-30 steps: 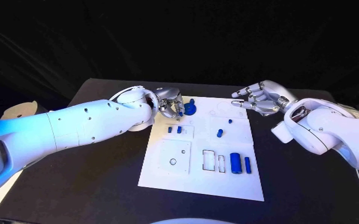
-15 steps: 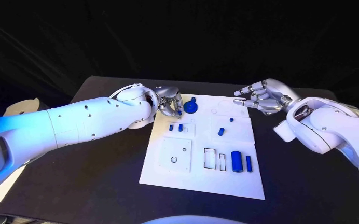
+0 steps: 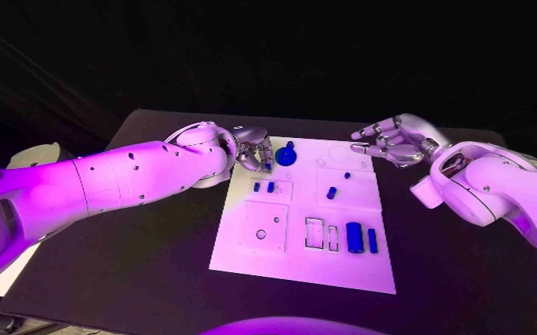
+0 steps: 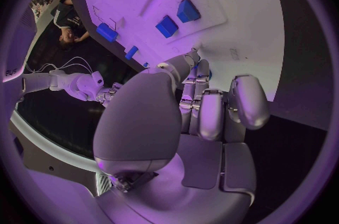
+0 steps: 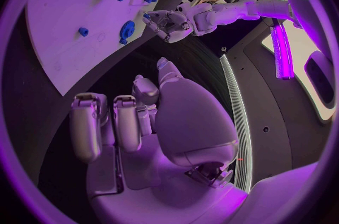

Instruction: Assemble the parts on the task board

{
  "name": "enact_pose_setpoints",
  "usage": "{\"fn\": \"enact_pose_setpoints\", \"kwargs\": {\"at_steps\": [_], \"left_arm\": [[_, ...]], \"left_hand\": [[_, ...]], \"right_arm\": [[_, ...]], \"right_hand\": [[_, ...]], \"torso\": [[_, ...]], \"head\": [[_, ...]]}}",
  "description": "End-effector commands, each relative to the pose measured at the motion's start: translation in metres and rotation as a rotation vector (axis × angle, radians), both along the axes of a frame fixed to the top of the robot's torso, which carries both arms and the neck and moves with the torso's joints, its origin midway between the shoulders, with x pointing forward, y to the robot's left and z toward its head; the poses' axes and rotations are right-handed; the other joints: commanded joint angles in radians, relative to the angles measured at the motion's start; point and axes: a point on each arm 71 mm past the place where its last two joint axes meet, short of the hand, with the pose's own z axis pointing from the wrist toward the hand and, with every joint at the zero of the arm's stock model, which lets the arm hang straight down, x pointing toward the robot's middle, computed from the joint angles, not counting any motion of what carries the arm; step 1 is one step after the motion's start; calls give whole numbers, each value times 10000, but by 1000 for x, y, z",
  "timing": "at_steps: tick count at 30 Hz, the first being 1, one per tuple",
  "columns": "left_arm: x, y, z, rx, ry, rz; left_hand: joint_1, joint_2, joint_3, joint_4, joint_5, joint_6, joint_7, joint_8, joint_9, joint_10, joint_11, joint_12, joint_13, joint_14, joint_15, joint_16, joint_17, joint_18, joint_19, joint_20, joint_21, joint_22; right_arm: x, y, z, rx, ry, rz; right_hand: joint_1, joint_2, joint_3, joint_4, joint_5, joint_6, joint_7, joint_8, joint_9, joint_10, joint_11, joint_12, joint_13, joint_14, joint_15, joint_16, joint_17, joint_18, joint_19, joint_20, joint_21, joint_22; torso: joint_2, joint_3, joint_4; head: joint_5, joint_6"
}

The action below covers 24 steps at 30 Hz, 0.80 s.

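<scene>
Two hands flank the task board (image 3: 302,219)'s far end: the left hand (image 3: 253,155), fingers curled in and apparently holding a small blue piece, sits just beside the round blue part (image 3: 286,156); the right hand (image 3: 394,141) hovers spread and empty. The part's stem points up and away.

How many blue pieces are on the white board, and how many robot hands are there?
Blue pieces: 7, namely a round knob, two small blocks, a small peg, a tiny piece, a big cylinder, a thin bar.
Robot hands: 2, left hand, right hand.
Total: 9
</scene>
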Motion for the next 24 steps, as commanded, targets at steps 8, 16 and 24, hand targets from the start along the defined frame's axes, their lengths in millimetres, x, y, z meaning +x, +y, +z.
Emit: {"fn": "enact_pose_setpoints", "kwargs": {"at_steps": [8,16,24], "left_arm": [[-2,-2,-3,176,383,-67],[-2,-2,-4,221,451,-77],[-3,-3,-4,235,494,-123]], "left_hand": [[-112,-14,77,-23,-6,88,19,39,10,94,10,-49,15,339,-72,18,-16,-76,87,14,36,7],[-131,-10,89,-30,-7,106,15,38,10,113,5,-58,19,340,-76,24,-12,-78,89,12,51,23],[-131,-10,89,-30,-7,106,15,38,10,113,5,-58,19,340,-76,24,-12,-78,89,12,51,23]], "right_arm": [[0,2,0,-93,-93,149],[0,2,0,-101,-90,154],[0,2,0,-110,-79,153]], "right_hand": [[53,61,-11,-25,34,80,24,6,9,9,-24,20,9,755,-50,-43,1353,47,126,-42,-24,784],[53,61,-11,-25,34,80,24,6,9,9,-24,20,9,755,-50,-43,1353,47,126,-42,-24,784],[73,68,-13,-35,60,82,23,6,9,10,-26,22,6,757,-52,-39,1360,46,128,-45,-23,786]], "torso": [[0,0,11],[6,-5,-4],[-2,-5,7]], "head": [[56,-214],[53,-260],[83,-259]]}}
